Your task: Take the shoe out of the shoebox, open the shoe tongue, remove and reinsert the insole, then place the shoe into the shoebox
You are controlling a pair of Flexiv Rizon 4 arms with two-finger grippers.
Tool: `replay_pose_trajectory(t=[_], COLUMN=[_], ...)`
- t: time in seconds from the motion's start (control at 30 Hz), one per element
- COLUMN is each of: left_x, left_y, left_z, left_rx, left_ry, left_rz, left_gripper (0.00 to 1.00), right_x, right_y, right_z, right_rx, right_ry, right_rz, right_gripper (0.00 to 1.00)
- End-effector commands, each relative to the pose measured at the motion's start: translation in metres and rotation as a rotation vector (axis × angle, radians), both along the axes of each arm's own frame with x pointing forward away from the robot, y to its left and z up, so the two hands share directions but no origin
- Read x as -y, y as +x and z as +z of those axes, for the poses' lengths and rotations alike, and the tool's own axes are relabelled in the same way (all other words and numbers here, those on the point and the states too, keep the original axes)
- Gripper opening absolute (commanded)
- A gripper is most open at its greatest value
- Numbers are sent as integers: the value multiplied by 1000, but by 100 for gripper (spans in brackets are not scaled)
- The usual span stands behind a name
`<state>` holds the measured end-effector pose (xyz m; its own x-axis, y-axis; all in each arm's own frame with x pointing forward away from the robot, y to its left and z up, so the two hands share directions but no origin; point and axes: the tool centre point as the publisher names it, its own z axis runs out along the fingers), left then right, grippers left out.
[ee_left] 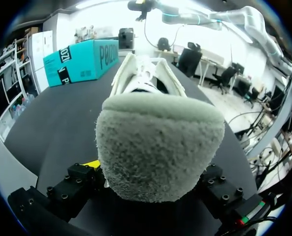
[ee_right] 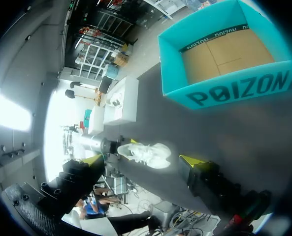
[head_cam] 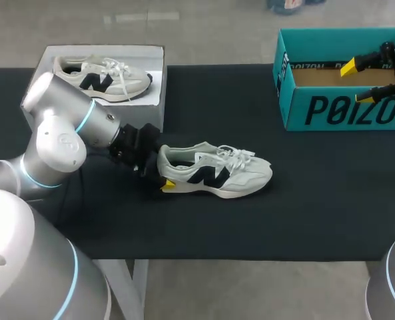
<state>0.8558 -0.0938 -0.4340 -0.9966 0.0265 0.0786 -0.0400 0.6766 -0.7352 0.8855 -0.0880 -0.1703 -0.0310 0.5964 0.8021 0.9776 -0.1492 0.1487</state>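
Cream low-top sneaker (head_cam: 217, 175) with white laces and a dark side logo stands on its sole about mid-desk, a bit toward the left edge. Its toe points at the right edge and its heel at the left edge. The black desk (head_cam: 317, 200) carries everything.

Left arm comes in low from the left edge. Left gripper (head_cam: 160, 167) sits at the heel with a finger on each side, clamped on the fuzzy grey-green heel cup. One yellow tip shows on the near side of the heel; the other is hidden behind the sneaker. In the left wrist view the heel fills the space between the fingers of the left gripper (ee_left: 150, 169), with the laces and tongue ahead of it.

Open teal cardboard shoebox (head_cam: 344, 110) with a brown inside sits at the far right corner, nothing visible in it. Right gripper (head_cam: 357, 83) hangs above the desk in front of the shoebox, fingers wide apart, holding nothing. Right wrist view: right gripper (ee_right: 142, 160) looks down across the desk, with the shoebox (ee_right: 234, 91) ahead of it.

Far left corner: flat white box (head_cam: 154, 57) with a second sneaker (head_cam: 104, 77) lying on it, well apart from the first.
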Motion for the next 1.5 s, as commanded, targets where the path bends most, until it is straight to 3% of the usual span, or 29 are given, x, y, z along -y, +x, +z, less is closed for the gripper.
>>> replay_pose_trajectory(t=[0.03,0.17,0.27,0.3,0.37,0.43,0.5,0.87,1.5], left_x=[1,1,1,1,1,1,1,1,1], left_y=[1,1,1,1,1,1,1,1,1], left_z=[-1,-1,-1,-1,-1,-1,-1,-1,-1], left_rx=[-1,-1,-1,-1,-1,-1,-1,-1,-1], left_ry=[-1,-1,-1,-1,-1,-1,-1,-1,-1], left_rz=[-2,-2,-2,-2,-2,-2,-2,-2,-2], left_gripper=[0,0,0,0,0,0,0,0,0], right_x=[0,-3,-22,-28,-39,-53,-66,-135,-142], right_y=[0,-2,-7,-10,-15,-19,-24,-61,-65], right_z=[0,-3,-12,-15,-17,-21,-22,-50,-56], right_rx=[-1,-25,-103,-116,-138,-139,-144,-181,-174], right_ry=[-3,-24,-202,-297,-347,-487,-510,-907,-887], right_rz=[-1,3,-33,-66,-81,-135,-148,-246,-201], right_gripper=[100,100,100,100,100,100,100,100,100])
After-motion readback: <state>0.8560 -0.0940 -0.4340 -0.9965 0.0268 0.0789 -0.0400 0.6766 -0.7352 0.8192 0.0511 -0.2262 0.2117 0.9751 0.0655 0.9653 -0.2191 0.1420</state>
